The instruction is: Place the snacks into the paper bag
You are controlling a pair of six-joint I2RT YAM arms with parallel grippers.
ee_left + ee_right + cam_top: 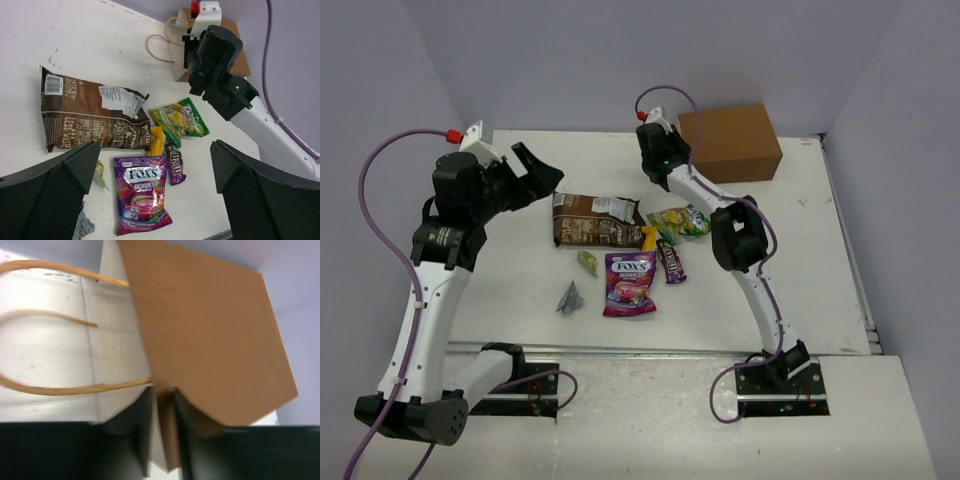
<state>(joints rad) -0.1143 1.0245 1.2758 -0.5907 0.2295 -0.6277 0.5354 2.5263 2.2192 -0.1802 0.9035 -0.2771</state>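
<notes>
The paper bag [730, 142] lies on its side at the table's back right, its loop handles [160, 42] pointing left. My right gripper [680, 135] is at the bag's mouth, and its jaws [164, 395] are pinched on the bag's brown edge [210, 335]. The snacks lie mid-table: a long brown wrapper [595, 220], a green bag [682, 222], a purple Fox's pouch [629, 283], a dark brown bar [671, 261], a yellow bar [648, 238], a tiny green wrapper [587, 261] and a grey one [570, 298]. My left gripper [538, 178] hangs open high above the table's left side, holding nothing.
The right arm [235, 95] reaches across the table's back, just behind the green bag [182, 120]. The table's right edge [850, 260] and its front rail [660, 350] bound the work area. Lilac walls close in the back and sides.
</notes>
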